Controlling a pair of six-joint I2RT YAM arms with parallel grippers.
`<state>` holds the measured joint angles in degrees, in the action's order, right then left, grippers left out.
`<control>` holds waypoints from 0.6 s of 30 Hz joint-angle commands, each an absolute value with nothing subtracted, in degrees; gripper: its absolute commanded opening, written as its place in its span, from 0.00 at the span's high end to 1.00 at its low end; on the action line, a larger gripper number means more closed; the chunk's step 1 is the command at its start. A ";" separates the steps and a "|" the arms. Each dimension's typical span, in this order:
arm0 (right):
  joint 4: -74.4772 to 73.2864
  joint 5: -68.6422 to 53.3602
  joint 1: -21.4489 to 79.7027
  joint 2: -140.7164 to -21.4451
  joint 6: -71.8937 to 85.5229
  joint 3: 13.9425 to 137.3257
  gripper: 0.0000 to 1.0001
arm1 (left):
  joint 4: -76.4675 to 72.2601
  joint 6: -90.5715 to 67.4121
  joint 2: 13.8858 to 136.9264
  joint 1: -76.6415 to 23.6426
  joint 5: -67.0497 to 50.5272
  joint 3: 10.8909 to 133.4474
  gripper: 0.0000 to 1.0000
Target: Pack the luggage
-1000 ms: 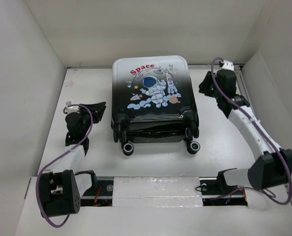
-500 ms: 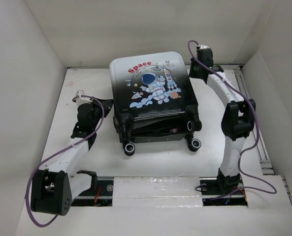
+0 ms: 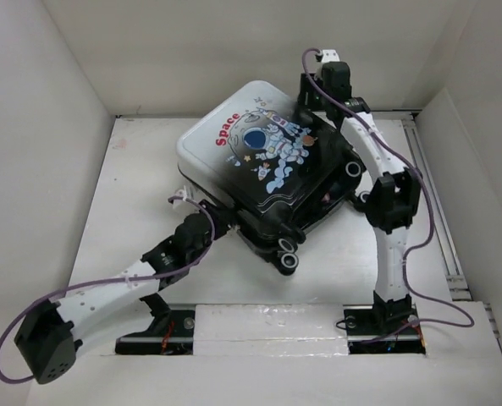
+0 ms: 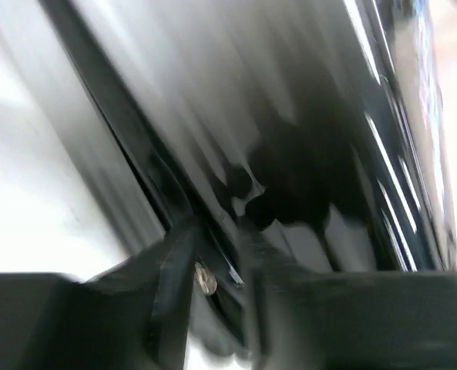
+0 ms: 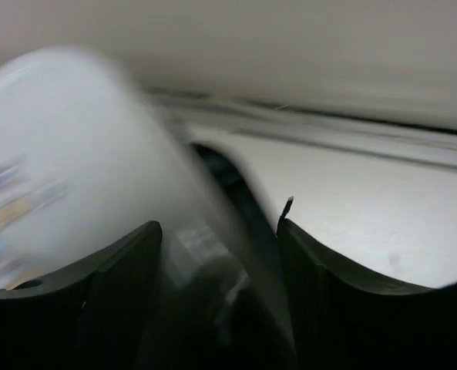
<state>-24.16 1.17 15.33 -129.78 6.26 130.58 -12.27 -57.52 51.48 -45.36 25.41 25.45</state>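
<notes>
The luggage [image 3: 259, 156] lies flat on the white table [image 3: 124, 220], turned at an angle, astronaut print up and wheels [image 3: 287, 260] toward the near right. My left gripper [image 3: 219, 222] is at its near-left edge. In the blurred left wrist view the jaws [image 4: 213, 256] stand narrow, closed on the black seam of the luggage [image 4: 305, 116]. My right gripper [image 3: 308, 100] is at the far right edge. In the right wrist view its fingers [image 5: 136, 262] stand wide apart, open, straddling the blurred shell edge of the luggage [image 5: 66, 146].
White walls close in the table at the back and both sides. A rail [image 3: 428, 194] runs along the right side. The arms' base bar [image 3: 267, 330] lies across the near edge. A second wheel [image 3: 352, 169] sits under the right arm.
The luggage has swung round, its wheel end going right and its top left. The left arm reached in to its near-left edge. The right gripper moved left to the far right edge.
</notes>
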 commanded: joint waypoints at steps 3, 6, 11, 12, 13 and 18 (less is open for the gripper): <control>-21.72 -11.43 27.25 -109.70 12.39 117.96 0.21 | -7.91 -56.71 37.11 -49.66 29.30 29.09 0.32; -23.89 -7.66 24.70 -105.04 13.18 117.95 0.15 | -8.96 -53.36 34.28 -49.04 34.97 34.00 0.18; -21.11 2.60 23.38 -92.23 15.02 104.31 0.28 | -15.36 -46.95 42.78 -45.63 40.18 44.70 0.14; -19.96 4.46 23.38 -85.67 15.81 100.24 0.56 | -16.25 -45.11 47.76 -42.74 39.38 46.82 0.14; -17.08 6.14 23.38 -81.95 18.60 95.67 0.74 | -16.96 -44.13 50.60 -40.71 38.24 49.11 0.15; -11.25 17.36 23.99 -60.85 28.38 60.73 1.00 | -12.58 -45.17 70.54 -21.65 9.97 68.93 0.23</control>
